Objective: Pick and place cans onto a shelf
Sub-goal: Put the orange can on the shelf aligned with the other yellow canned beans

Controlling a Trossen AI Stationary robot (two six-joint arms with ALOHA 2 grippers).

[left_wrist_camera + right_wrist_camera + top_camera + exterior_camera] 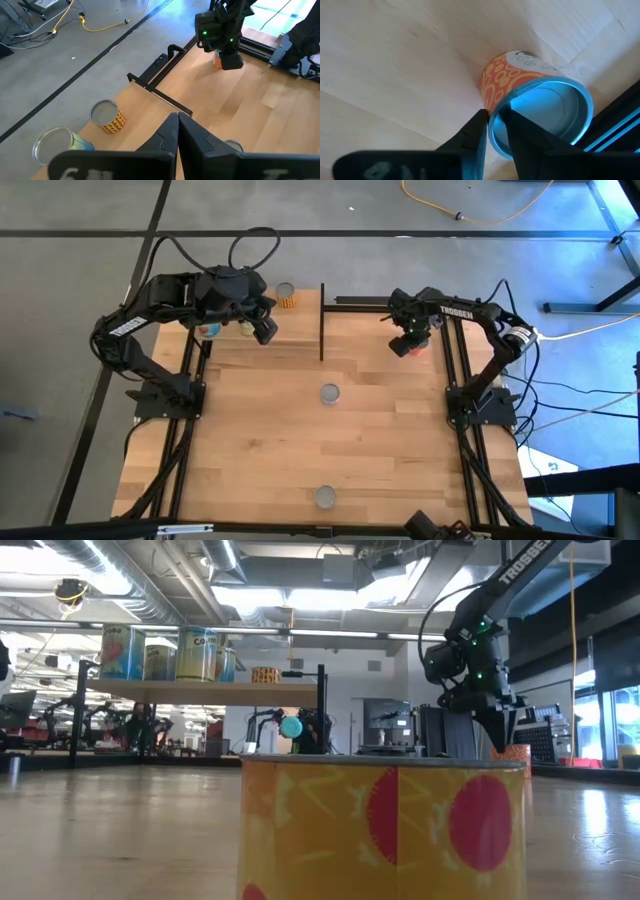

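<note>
An orange can (500, 82) with a silver top stands upright on the wooden table at the far right (420, 348). My right gripper (492, 117) points down over it, open by a narrow gap, its fingertips on either side of the rim and just above it (497, 735). The shelf (200, 690) is a raised light-wood board at the far left. Several cans stand on it, among them a yellow one (109, 117) near its right end. My left gripper (177, 120) hangs shut above the shelf (265, 330) and holds nothing.
One can (330, 393) stands mid-table. Another (325, 497) stands at the near edge; it is yellow with red dots and fills the low view's foreground (385, 830). A black post (321, 320) marks the shelf's right end. Black frame rails (455, 380) run just right of the orange can.
</note>
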